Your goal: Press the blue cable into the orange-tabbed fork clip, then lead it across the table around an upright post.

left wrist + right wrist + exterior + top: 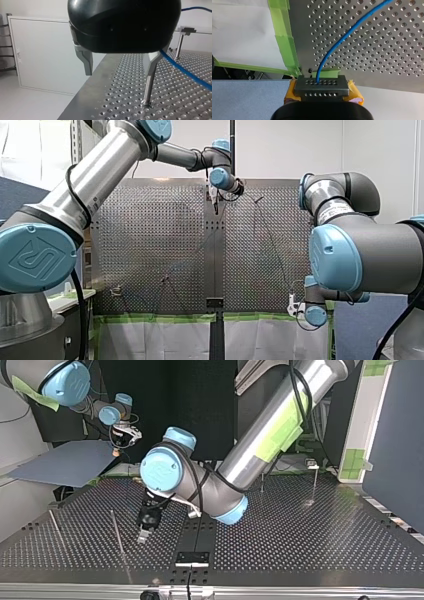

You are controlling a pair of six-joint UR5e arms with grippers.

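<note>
The blue cable (342,41) runs over the perforated table (387,62) and ends between the yellow pads (290,93) of my right gripper (322,86), which is shut on it at the table's corner. In the front view that gripper (294,306) sits at the near right edge, with the thin cable (276,251) rising away from it. My left gripper (119,73) hangs open and empty over the plate. One metal finger (150,62) stands right above an upright post (147,92), and the cable (185,72) passes beside it. A small clip on a post (185,30) stands farther off; its tab colour does not show.
Several thin upright posts (120,540) stand on the plate, two more (314,485) at the top view's right. A black bracket (192,557) sits at the plate's middle edge. Green tape (284,40) lines the table edge beside my right gripper.
</note>
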